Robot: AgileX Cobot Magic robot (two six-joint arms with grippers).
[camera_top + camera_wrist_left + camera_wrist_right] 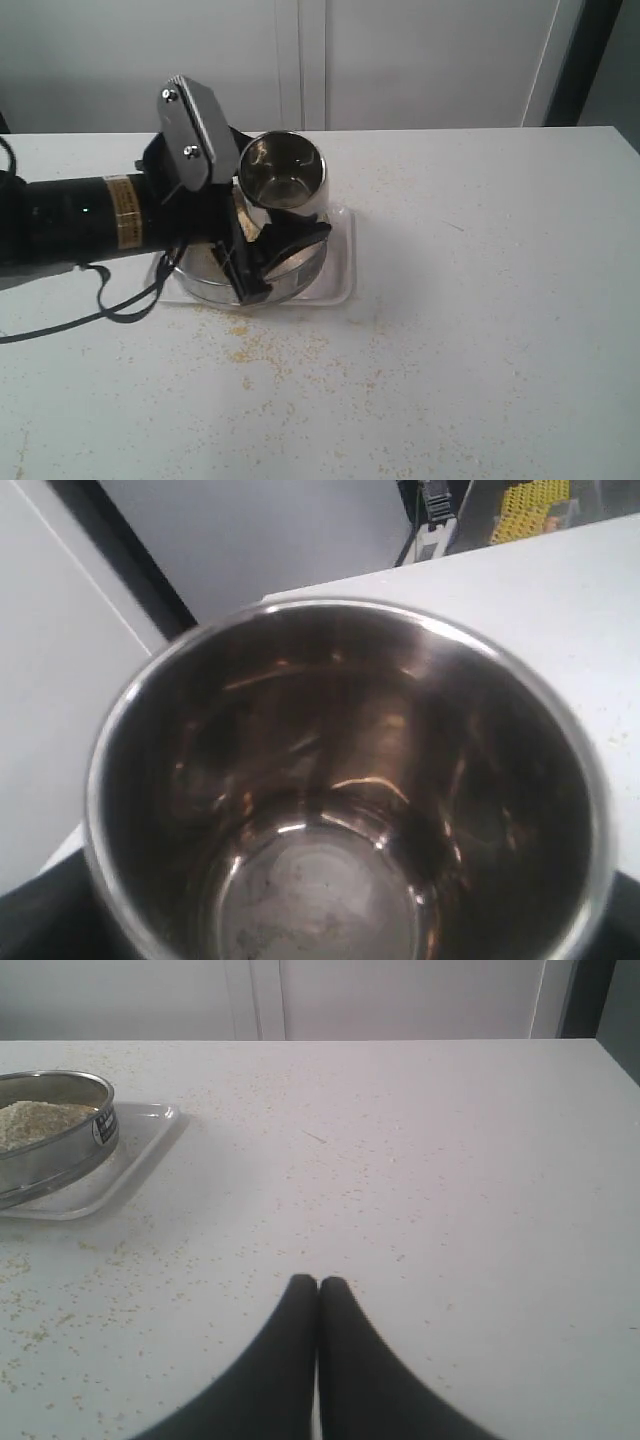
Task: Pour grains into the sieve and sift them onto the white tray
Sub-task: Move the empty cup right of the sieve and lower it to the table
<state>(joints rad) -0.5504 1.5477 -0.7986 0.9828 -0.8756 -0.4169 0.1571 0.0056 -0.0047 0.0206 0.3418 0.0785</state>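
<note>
Grains (pixel 35 1120): heaped in sieve (pixel 75 1152) on white tray (pixel 135 1165) | pour looks done, sifting left | steel cup (pixel 285 172): empty, at sieve's 12 o'clock, grasped by left gripper (pixel 262 235) | right gripper (pixel 318 1295): clenched, well apart

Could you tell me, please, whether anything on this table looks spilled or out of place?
Yes: fine yellow granules lie scattered over the white tabletop beside the flat white rectangular tray, outside the round steel-rimmed sieve that should hold them.
</note>
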